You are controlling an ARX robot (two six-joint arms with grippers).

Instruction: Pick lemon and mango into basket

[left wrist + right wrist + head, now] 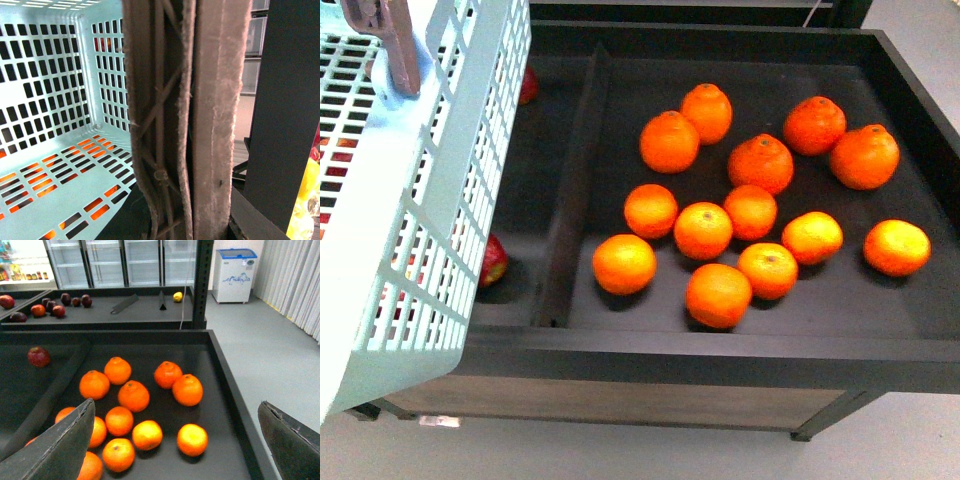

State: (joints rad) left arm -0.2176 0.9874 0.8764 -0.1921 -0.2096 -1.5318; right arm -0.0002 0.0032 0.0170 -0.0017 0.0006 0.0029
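Basket [430,200] near mandarins [703,230], freezer logo [239,278] illegible

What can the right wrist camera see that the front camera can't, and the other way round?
Only the right wrist view shows the open right pincer, a far dark shelf with a small yellow fruit, and a white chest freezer with a blue lid. Only the front view shows the light aqua slotted plastic basket. Both show orange mandarins in the black tray.
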